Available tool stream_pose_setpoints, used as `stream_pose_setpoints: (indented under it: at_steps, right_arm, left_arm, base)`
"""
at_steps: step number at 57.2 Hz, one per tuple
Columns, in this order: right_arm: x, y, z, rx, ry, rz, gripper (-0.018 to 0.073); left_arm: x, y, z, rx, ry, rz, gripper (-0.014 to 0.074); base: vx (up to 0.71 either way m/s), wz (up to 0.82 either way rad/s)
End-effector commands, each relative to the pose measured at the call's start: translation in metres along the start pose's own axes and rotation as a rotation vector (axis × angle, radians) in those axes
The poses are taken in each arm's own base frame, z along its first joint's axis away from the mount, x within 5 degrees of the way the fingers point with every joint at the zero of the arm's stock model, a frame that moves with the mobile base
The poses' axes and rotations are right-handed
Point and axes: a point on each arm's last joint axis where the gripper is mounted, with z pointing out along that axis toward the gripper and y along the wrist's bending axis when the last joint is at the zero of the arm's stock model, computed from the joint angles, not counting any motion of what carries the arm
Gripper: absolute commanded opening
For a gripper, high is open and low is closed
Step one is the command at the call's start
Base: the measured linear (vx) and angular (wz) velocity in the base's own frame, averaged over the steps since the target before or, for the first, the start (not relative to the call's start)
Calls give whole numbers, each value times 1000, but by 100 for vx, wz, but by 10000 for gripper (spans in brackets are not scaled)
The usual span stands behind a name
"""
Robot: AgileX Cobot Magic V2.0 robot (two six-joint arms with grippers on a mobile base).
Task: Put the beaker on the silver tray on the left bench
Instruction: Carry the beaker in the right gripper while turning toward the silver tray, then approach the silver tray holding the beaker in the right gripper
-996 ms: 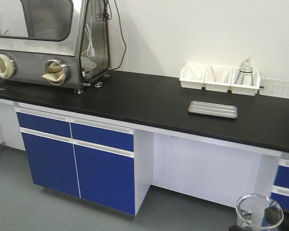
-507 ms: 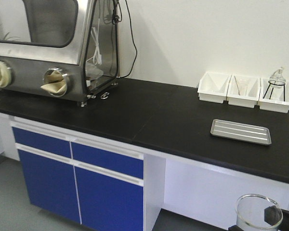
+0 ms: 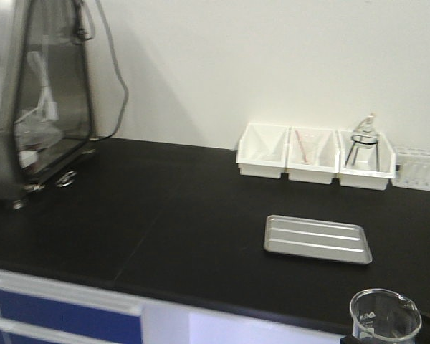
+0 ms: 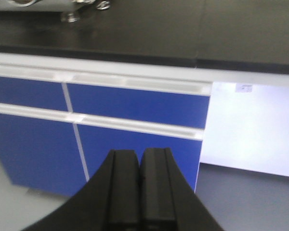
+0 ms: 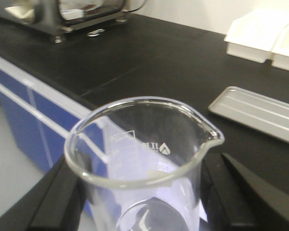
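Right wrist view: the right hand (image 5: 144, 197) clamps the upright beaker (image 5: 144, 144) by the front edge of the surface (image 5: 149, 62).
Ahead of it, well apart, lies the empty silver tray (image 5: 260, 113), long axis running along the surface; the left hand (image 4: 139, 192), clenched on nothing, faces the cabinet doors (image 4: 135, 103).

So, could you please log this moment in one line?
right tool: shut on beaker | left tool: shut | silver tray: empty, on left bench
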Motion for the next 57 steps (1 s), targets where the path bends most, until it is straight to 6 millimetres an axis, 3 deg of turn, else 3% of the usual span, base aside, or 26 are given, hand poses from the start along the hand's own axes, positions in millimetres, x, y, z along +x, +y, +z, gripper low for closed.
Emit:
stream_pose_setpoints:
  at_steps: [1,57]
  right_arm:
    - [-14,3,-3,-34,-66,-13,-6]
    - [-14,3,-3,-34,-66,-13,-6]
  left_arm:
    - [1,-1,2,8,-66,-3,1]
    - [1,-1,2,8,-66,-3,1]
  base:
    - [46,-40]
    - [33,-26]
